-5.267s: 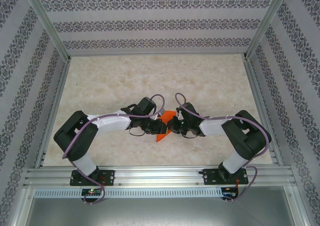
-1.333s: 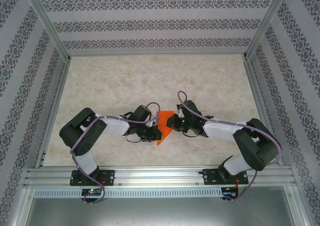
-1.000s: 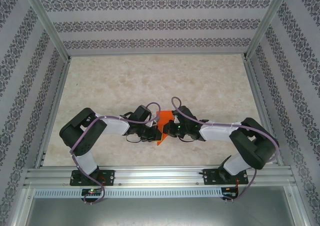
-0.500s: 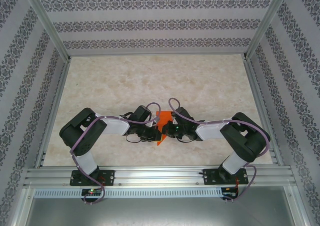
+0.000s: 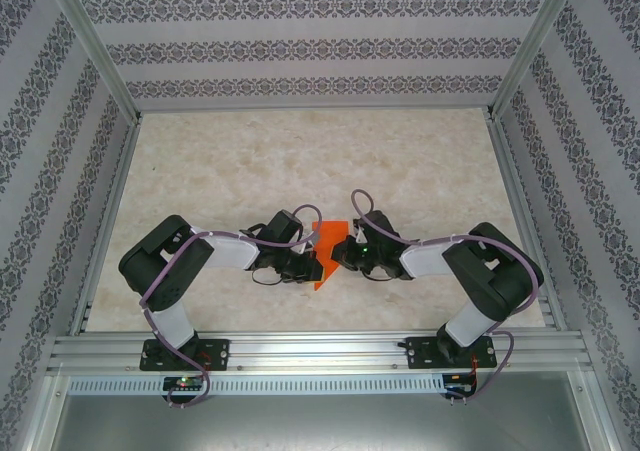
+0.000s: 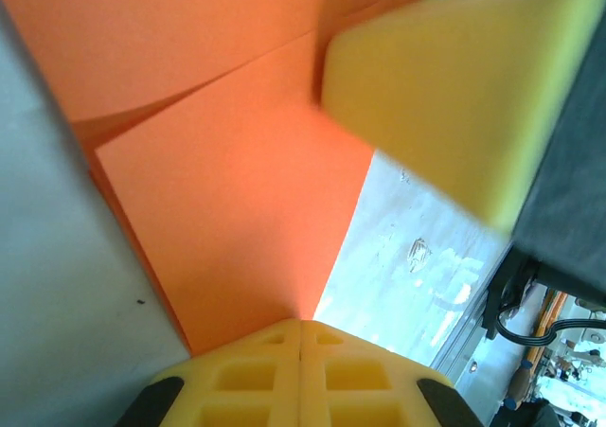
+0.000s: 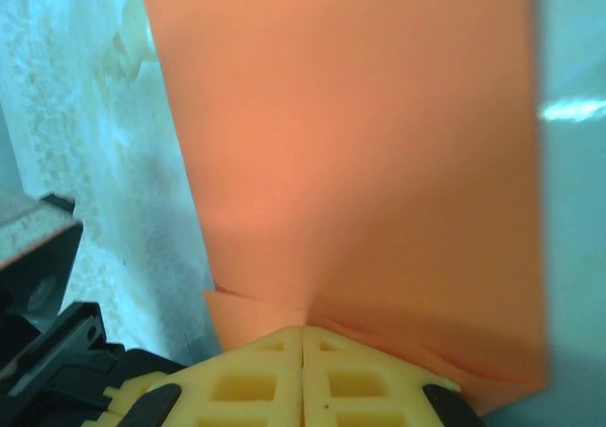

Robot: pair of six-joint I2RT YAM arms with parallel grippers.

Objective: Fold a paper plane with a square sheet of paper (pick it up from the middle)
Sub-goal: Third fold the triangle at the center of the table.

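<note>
The square sheet of paper (image 5: 326, 251) is bright orange, folded into overlapping layers, with a point toward the near edge. It lies between the two arms on the middle of the table. My left gripper (image 5: 309, 262) is shut on its left edge, and its pads (image 6: 301, 370) meet at the paper's (image 6: 227, 181) corner. My right gripper (image 5: 344, 255) is shut on the right side. There the closed pads (image 7: 303, 375) press on the layered paper (image 7: 350, 143) at a crease. The right gripper's yellow finger (image 6: 454, 86) shows in the left wrist view.
The marble-patterned table (image 5: 300, 161) lies under both arms. Aluminium frame rails (image 5: 320, 351) run along the near edge, and patterned walls (image 5: 320, 46) close in the back and sides. Purple cables (image 5: 300, 216) loop over both wrists.
The right gripper stayed shut, moved slightly leftward over the paper, then drew back slightly rightward. The left gripper closed on the paper.
</note>
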